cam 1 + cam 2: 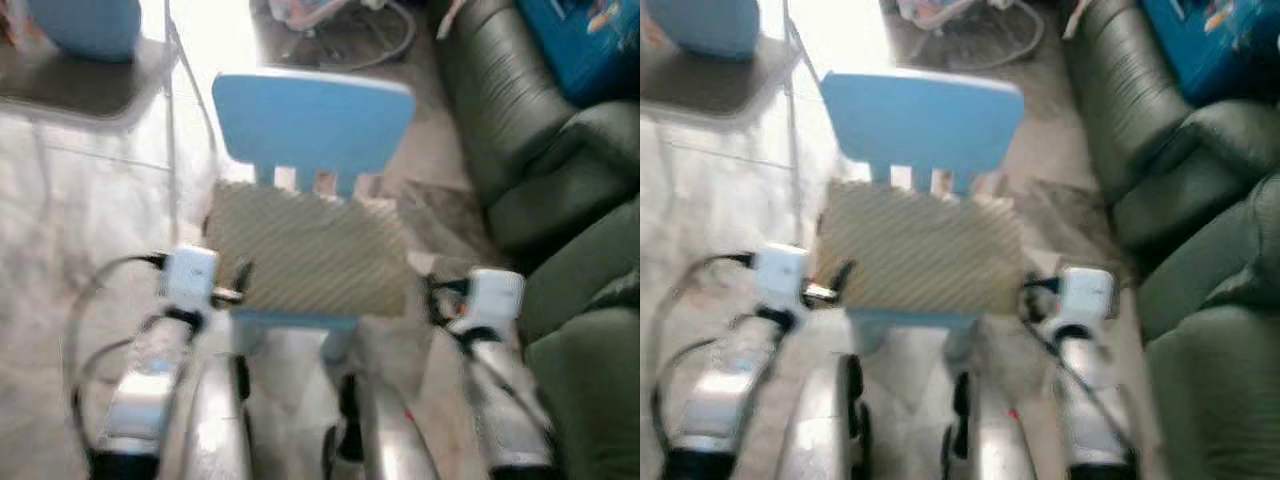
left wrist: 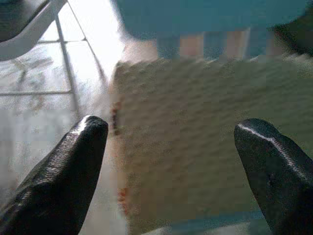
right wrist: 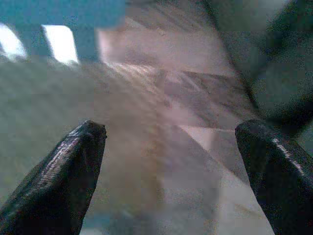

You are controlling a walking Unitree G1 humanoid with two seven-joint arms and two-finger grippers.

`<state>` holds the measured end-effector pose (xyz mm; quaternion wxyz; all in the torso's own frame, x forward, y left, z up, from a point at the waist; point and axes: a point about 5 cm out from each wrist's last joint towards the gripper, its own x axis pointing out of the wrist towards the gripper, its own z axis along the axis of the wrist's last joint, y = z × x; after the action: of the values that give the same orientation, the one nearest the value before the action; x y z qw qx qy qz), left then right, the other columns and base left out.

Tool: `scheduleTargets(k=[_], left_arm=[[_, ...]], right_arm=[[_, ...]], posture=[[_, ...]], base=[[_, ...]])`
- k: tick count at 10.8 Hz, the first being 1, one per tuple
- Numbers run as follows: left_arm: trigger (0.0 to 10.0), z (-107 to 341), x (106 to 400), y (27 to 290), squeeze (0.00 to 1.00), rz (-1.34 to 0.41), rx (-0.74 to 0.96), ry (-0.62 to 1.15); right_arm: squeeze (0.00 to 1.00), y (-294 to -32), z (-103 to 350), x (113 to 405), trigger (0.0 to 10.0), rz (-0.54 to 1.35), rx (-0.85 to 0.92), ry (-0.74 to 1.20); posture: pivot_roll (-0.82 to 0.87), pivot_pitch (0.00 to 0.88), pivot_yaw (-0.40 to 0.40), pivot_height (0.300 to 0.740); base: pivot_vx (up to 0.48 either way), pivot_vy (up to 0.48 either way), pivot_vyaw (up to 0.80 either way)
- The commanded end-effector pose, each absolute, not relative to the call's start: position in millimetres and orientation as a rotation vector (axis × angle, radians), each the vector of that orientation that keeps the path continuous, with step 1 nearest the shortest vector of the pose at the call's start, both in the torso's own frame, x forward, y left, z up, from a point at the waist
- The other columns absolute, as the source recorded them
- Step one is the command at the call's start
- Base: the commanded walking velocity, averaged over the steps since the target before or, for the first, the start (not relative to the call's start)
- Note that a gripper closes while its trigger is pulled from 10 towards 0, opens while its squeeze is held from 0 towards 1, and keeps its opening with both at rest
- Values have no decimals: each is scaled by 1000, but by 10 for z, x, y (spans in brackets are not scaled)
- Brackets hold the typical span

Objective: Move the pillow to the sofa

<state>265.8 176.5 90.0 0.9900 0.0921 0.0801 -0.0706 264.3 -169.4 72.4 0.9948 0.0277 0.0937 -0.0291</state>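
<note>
1. Sofa (image 1: 540,130), dark green and padded, runs down the right edge of the head views, from the upper right corner to the lower right.
2. Floor (image 1: 90,200) of pale tiles spreads across the left and middle of the frame.
3. A small blue chair (image 1: 312,125) stands at centre frame, its backrest toward the top.
4. The pillow (image 1: 310,262), beige with a fine diagonal weave, lies flat on the chair's seat, well apart from the sofa.
5. The left gripper (image 2: 171,147) sits at the pillow's left edge, fingers spread wide and grasping nothing.
6. The right gripper (image 3: 171,147) sits at the pillow's right edge, fingers likewise spread and empty.
</note>
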Motion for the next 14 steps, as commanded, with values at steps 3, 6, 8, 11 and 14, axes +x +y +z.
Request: scheduleTargets(k=[3, 6, 8, 11, 14], left_arm=[[10000, 895, 2636, 1690, 0, -165, 167, 158], [10000, 910, 2639, 1712, 0, -136, 162, 147], [10000, 880, 2603, 1736, 0, -121, 185, 166], [10000, 851, 2581, 1751, 0, -119, 196, 187], [10000, 879, 2621, 1811, 0, -60, 219, 182]], right_arm=[[0, -1814, 662, 2577, 10000, -86, 42, 218], [0, -1783, 669, 2576, 10000, -56, 41, 214], [0, -1781, 672, 2558, 10000, -53, 44, 217], [0, -1765, 703, 2560, 10000, -37, 67, 215], [0, -1716, 707, 2562, 10000, 4, 79, 218]], posture=[[21, 233, -70, 616], [18, 240, -73, 616], [16, 252, -73, 616], [14, 273, -72, 606], [18, 283, -76, 571]], base=[[94, 0, 0], [0, 0, 252], [0, 0, 378], [0, 0, 0], [0, 0, 0]])
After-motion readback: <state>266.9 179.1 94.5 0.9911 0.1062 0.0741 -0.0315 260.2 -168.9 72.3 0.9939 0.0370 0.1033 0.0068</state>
